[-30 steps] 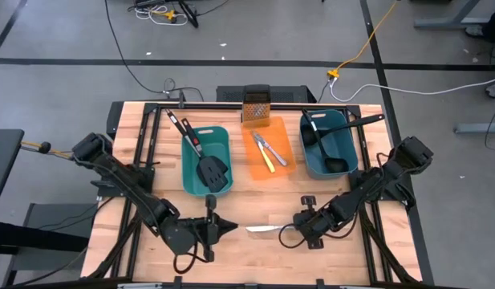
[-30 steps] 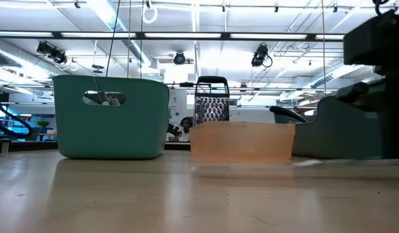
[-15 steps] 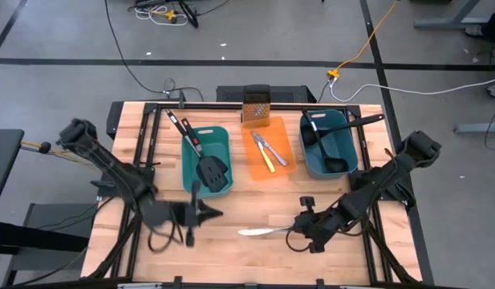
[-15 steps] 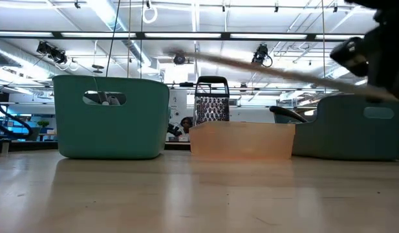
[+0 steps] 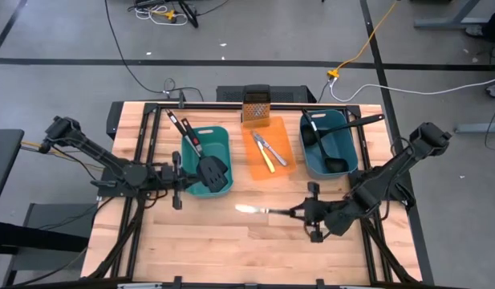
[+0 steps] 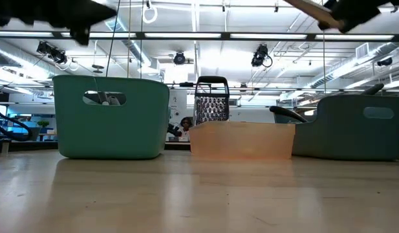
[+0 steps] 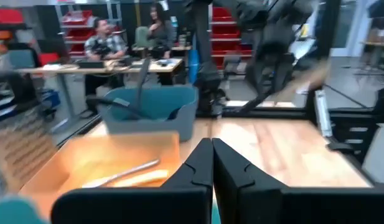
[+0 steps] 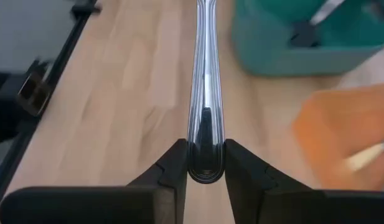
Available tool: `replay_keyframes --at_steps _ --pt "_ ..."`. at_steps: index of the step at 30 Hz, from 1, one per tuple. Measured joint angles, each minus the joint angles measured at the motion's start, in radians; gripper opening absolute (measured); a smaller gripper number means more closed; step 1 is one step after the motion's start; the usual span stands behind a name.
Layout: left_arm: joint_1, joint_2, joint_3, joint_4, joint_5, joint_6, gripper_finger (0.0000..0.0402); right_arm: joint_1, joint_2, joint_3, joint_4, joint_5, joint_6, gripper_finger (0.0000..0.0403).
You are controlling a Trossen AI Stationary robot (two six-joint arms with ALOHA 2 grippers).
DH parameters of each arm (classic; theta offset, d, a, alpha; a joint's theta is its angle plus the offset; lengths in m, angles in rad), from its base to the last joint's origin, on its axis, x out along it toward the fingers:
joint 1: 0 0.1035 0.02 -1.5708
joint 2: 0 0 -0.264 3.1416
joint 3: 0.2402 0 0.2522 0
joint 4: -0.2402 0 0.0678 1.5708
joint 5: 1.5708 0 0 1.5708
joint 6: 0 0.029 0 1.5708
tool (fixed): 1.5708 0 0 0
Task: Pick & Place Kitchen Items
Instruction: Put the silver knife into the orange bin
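My right gripper (image 5: 302,212) is shut on a silver table knife (image 5: 259,210) above the table's near middle; the knife also shows at the top of the low view (image 6: 308,8). My left gripper (image 5: 185,178) is shut and empty, raised beside the left teal tub (image 5: 200,186), pointing toward the table's right. Two black spatulas (image 5: 208,164) lie in that tub. A silver knife and a yellow-handled knife (image 5: 267,151) lie in the orange tray (image 5: 284,128). Two black ladles (image 5: 327,152) rest in the right teal tub (image 5: 347,128). My right gripper pinches the knife's handle end (image 8: 206,146) between its two fingers (image 8: 174,163). The fingers come slanting down from the table's right and lie along the knife. The knife is lifted clear of the table, its blade (image 5: 245,209) pointing toward the table's left.
A brownish metal box grater (image 5: 255,106) stands behind the orange tray at the far edge. Bare wood lies along the near half of the table (image 5: 231,249). People sit at desks in the room beyond, in the left wrist view (image 7: 107,40).
My right gripper has lifted the knife off the table and carried it up and a little toward the far edge; the knife now hangs clear. My left gripper has gone from the near middle toward the left teal tub.
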Motion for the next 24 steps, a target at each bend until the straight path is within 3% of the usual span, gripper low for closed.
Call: replay_keyframes --at_steps 5,10,15,19,24 --pt "0.0 -0.006 -0.096 0.115 -0.007 -0.004 0.0005 -0.025 -0.056 0.0 0.069 0.113 -0.074 0.0086" --pt "0.0 -0.006 -0.112 0.123 -0.005 0.001 0.0019 -0.1 -0.087 -0.012 0.189 0.128 -0.224 0.0086" --pt "0.0 -0.006 -0.112 0.13 -0.005 0.012 0.0022 -0.204 -0.156 -0.115 0.444 0.05 -0.383 0.0086" --pt "0.0 -0.005 -0.111 0.121 0.025 0.008 0.0018 -0.302 -0.243 -0.25 0.661 -0.077 -0.452 0.0086" --pt "0.0 -0.005 -0.111 0.118 0.051 0.011 0.0015 -0.419 -0.354 -0.352 0.668 -0.174 -0.442 0.0086"
